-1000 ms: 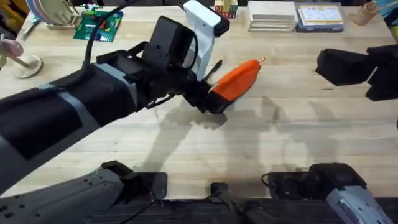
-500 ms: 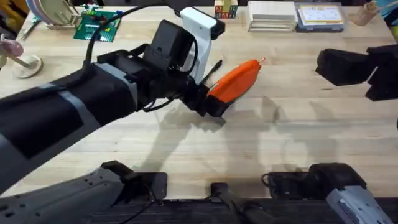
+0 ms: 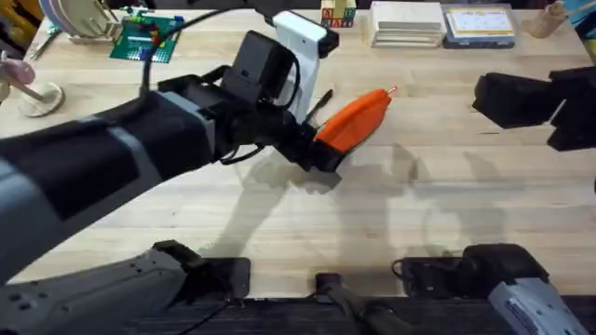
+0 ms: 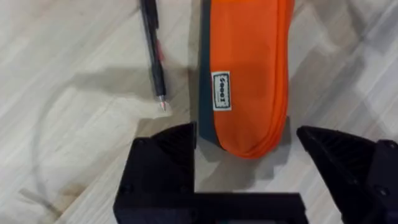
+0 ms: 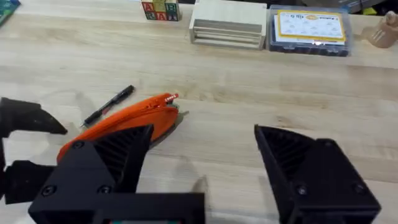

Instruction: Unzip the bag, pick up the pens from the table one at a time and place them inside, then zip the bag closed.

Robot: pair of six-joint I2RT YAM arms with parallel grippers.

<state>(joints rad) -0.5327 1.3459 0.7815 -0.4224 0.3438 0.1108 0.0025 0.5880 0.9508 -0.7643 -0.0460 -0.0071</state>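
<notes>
The orange bag (image 3: 356, 118) lies slanted on the table (image 3: 419, 214), its red zip pull (image 3: 392, 90) at the far end. A slim black pen (image 3: 319, 102) lies close beside the bag's left side, apart from it. My left gripper (image 4: 247, 134) is open and straddles the bag's (image 4: 249, 68) near end, with the pen (image 4: 152, 50) just outside one finger (image 4: 165, 155). Away at the right edge, my right gripper (image 5: 205, 155) is open and holds nothing; from there the bag (image 5: 124, 119) and pen (image 5: 109, 106) lie off to its left.
A white part of the left arm rises just behind the left gripper. Along the far edge sit a green circuit board (image 3: 144, 37), small wooden blocks (image 3: 337, 14), a stack of pale boxes (image 3: 407, 23) and a clear case (image 3: 478, 25).
The left arm has shifted slightly while its gripper stays at the bag's near end. Bag, pen and right arm have not moved.
</notes>
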